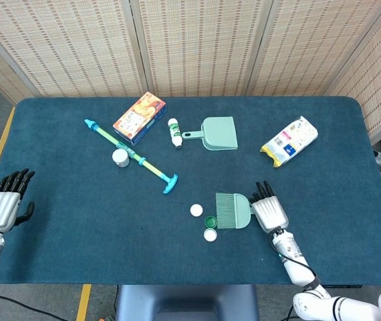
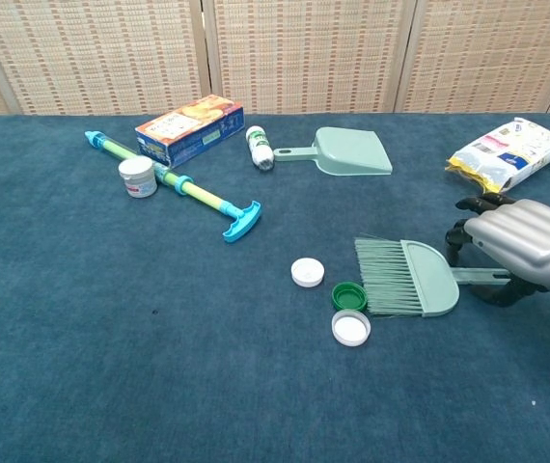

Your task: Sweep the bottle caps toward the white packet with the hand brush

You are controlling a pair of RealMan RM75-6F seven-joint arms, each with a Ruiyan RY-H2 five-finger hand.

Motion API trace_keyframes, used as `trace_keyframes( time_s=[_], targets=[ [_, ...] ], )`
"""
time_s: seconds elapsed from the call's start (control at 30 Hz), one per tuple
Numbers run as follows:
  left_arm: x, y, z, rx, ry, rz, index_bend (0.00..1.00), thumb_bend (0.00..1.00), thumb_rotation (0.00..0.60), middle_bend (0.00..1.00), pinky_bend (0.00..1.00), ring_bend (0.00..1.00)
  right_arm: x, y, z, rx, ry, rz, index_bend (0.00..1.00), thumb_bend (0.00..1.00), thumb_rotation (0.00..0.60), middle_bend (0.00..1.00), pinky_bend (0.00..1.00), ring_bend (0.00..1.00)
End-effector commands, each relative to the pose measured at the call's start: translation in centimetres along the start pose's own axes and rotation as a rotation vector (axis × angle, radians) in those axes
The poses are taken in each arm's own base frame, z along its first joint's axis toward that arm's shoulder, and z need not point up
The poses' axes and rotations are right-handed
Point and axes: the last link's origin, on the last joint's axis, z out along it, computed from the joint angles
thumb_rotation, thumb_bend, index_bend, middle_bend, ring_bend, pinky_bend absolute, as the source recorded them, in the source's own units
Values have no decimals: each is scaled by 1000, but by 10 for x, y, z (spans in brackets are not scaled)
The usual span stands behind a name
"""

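Chest view, dustpan (image 2: 357,151), water pump (image 2: 174,182), jar (image 2: 138,177), box (image 2: 190,129) behind brush (image 2: 408,278)

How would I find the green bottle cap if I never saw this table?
Start at the hand brush near the front of the blue table, by the right robot hand. At its bristle tips lie three caps. The green bottle cap sits between two white ones and is the only green one.

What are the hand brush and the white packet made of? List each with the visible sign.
Hand brush: looks like molded plastic, matte pale green, with fine matching bristles fanned at its left edge.
White packet: likely thin plastic film, glossy and wrinkled, printed, with a yellow crimped end.
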Motion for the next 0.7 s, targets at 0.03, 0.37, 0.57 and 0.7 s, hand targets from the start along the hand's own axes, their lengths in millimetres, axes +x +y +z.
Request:
trace_keyframes(
  time_s=[0.03, 0.37, 0.57, 0.7],
  targets=[
    [0, 0, 0, 0, 0, 0, 0, 490, 600, 3, 112, 0, -2, 1, 0, -5, -8, 2, 440, 292, 600, 316, 0, 3],
    [0, 0, 0, 0, 0, 0, 0, 489, 600, 3, 111, 0, -6, 1, 1, -15, -6, 14, 538, 313, 600, 376, 0, 64],
    [0, 0, 0, 0, 0, 0, 0, 490, 600, 2, 111, 0, 1, 0, 1, -6, 39, 27, 688, 358, 600, 478, 36, 152],
    [0, 0, 0, 0, 0, 0, 0, 490, 600, 3, 111, 0, 11, 1, -1, 6, 75, 28, 770, 373, 600, 543, 62, 201]
  ],
)
